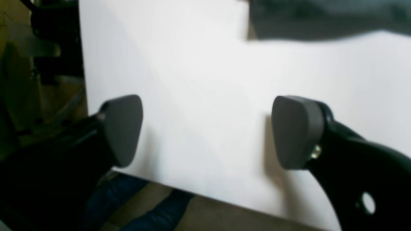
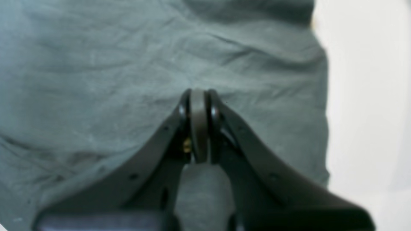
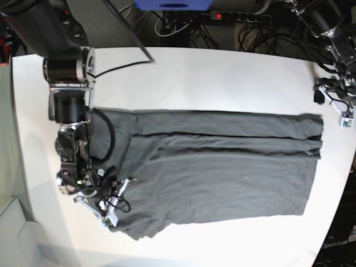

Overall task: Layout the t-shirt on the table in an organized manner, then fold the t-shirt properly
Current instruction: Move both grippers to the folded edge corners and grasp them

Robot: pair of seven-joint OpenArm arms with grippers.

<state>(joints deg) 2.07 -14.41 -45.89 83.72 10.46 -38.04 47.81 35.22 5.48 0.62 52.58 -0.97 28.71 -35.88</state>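
A plain dark charcoal-grey short-sleeved cloth t-shirt [image 3: 217,167] lies spread across the middle of the large white smooth-topped table [image 3: 222,78], its body running from the left of the base view to the right. The far long side is folded over onto the body in a narrow band, and a sleeve sticks out at the near left corner. The cloth is mostly flat with shallow creases.

The right gripper [image 2: 199,96] is at the left end of the shirt in the base view, over the sleeve and shoulder area. In its wrist view the two black fingers are pressed together, their grey pads meeting in one thin line, with wrinkled grey cloth filling the picture behind them and a strip of bare white table at the right. Whether any cloth is caught between the pads cannot be told.

The left gripper [image 1: 205,131] hangs over bare table with its grey pads [image 1: 297,131] spread wide and nothing between them. A dark edge of the t-shirt shows, blurred, along the top right of that view. In the base view this arm sits at the far right edge of the table, beside the shirt's right end.
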